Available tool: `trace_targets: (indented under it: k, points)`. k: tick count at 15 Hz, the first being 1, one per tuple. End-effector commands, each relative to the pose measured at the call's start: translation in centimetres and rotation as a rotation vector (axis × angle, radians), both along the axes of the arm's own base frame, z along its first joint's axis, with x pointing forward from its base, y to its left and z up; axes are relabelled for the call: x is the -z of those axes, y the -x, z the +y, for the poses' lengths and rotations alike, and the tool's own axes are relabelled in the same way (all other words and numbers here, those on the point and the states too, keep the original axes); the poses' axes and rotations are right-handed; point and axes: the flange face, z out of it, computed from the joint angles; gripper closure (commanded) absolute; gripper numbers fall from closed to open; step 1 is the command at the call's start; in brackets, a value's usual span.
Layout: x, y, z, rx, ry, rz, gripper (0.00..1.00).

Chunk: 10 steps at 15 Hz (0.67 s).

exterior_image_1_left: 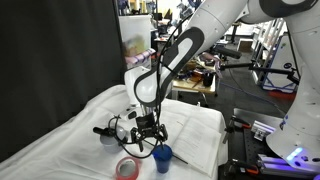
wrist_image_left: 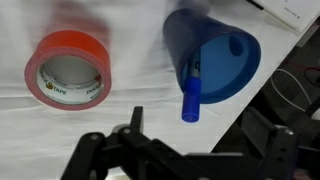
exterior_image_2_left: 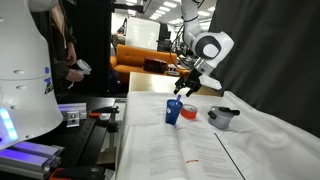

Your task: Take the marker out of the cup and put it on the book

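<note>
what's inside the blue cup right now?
A blue marker leans in the blue cup, its top end poking over the rim. Its lower tip is hidden in the dark bottom; nothing else shows.

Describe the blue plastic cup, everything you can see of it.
The blue plastic cup is a plain tapered tumbler, opaque and smooth, with no handle or lid. It stands upright on the white cloth with its mouth open upward. A blue marker leans inside, its end poking past the rim. A red tape roll lies beside the cup, apart from it. The open gripper hovers above and does not appear to touch it.
</note>
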Motion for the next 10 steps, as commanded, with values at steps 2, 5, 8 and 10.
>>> trace_targets:
  k: [2,5,8,10]
  points:
    - [-0.79,0.82,-0.19,0.003,-0.004,0.014,0.0]
    - [-0.52,0.88,-0.21,-0.001,-0.005,0.015,0.0]
    - [-0.16,0.99,-0.25,-0.008,-0.009,0.017,0.0]
    - [0.07,1.01,-0.29,-0.008,-0.01,0.019,0.0]
